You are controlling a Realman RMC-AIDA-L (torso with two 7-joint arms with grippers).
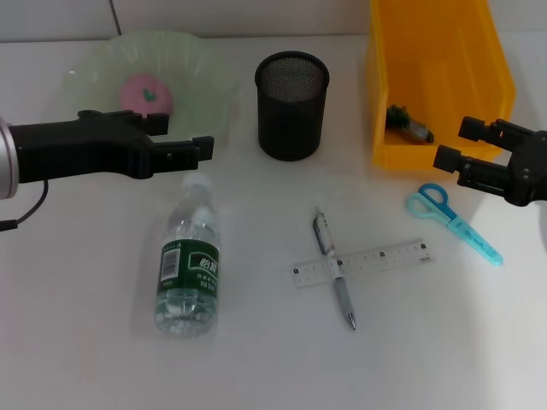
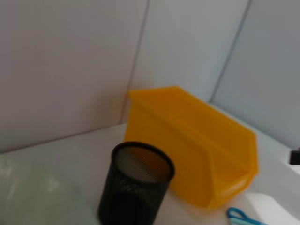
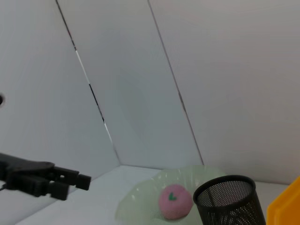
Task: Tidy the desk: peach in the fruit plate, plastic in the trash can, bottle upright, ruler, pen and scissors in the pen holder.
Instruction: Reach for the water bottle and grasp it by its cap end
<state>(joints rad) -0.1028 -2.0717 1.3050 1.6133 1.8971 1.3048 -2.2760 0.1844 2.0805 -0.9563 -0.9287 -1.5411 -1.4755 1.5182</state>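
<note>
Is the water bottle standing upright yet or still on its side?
On its side. The bottle lies flat on the desk, cap pointing toward the fruit plate, label facing up.

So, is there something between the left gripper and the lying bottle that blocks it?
Nothing visible does. The left gripper, open, hovers just beyond the cap of the bottle, which lies alone on the table. The right gripper is far across.

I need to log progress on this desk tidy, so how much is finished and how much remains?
Done: the peach sits in the fruit plate, and something lies in the yellow bin. In hand: nothing; the left gripper hovers open above the lying bottle, the right gripper open near the scissors. Left: bottle upright, and pen, ruler and scissors into the pen holder.
</note>
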